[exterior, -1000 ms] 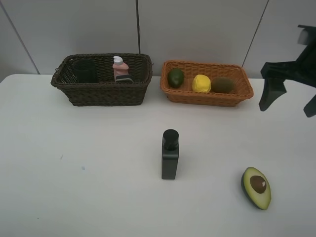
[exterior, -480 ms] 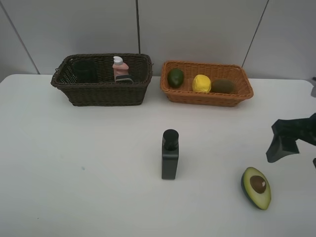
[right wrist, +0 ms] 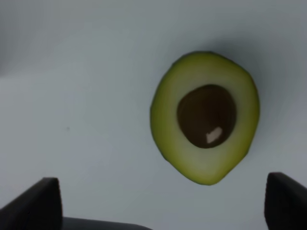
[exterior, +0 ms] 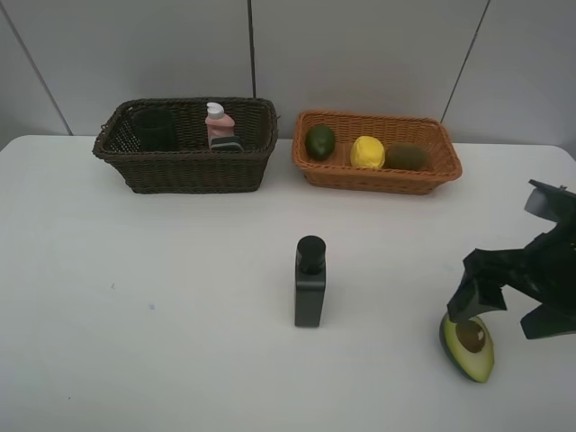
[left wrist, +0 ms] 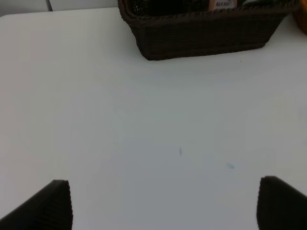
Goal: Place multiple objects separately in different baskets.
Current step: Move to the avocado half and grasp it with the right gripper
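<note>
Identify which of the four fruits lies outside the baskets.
The halved avocado, on the table; the lime, lemon and kiwi sit in the orange-tan basket.

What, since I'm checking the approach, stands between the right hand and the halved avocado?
Nothing visible does. The open right hand hangs just above the halved avocado, with only bare table around the fruit.

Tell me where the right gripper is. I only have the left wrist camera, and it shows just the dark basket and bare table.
Observer: The right gripper hangs open just above the halved avocado, near the front right of the table.
Operator: Is the avocado cut side up?
Observer: Yes, the right wrist view shows the pit facing up.
Operator: Anything else lying loose?
Observer: One black bottle, standing upright near the middle.
</note>
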`<action>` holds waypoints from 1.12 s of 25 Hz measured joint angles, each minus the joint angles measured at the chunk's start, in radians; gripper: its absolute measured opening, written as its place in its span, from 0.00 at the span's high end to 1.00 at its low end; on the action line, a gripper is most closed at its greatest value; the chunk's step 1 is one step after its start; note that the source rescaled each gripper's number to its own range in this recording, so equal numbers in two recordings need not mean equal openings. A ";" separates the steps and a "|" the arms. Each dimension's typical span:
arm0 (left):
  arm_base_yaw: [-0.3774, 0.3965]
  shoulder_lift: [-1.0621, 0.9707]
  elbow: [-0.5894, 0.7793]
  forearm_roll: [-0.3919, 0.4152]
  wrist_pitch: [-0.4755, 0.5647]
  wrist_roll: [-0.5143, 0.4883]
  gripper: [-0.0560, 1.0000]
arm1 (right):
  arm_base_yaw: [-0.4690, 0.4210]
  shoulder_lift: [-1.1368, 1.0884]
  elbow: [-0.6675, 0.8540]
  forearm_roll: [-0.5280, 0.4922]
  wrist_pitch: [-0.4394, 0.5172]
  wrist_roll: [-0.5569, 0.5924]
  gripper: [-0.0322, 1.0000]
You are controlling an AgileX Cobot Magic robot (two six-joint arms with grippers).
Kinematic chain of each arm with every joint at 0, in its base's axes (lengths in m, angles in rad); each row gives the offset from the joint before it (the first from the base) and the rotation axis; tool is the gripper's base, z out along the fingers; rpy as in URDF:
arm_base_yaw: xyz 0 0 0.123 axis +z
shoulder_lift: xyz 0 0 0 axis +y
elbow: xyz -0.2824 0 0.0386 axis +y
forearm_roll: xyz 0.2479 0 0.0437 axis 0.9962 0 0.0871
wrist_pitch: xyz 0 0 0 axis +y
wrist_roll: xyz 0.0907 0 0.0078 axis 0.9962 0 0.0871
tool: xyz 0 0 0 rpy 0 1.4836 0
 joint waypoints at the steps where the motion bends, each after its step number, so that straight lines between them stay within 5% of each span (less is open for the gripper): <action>1: 0.000 0.000 0.000 0.000 0.000 0.000 0.01 | 0.000 0.000 0.010 -0.012 -0.007 0.016 0.00; 28: 0.000 0.000 0.000 0.000 0.000 0.000 0.01 | 0.000 0.208 0.060 -0.031 -0.203 0.067 0.00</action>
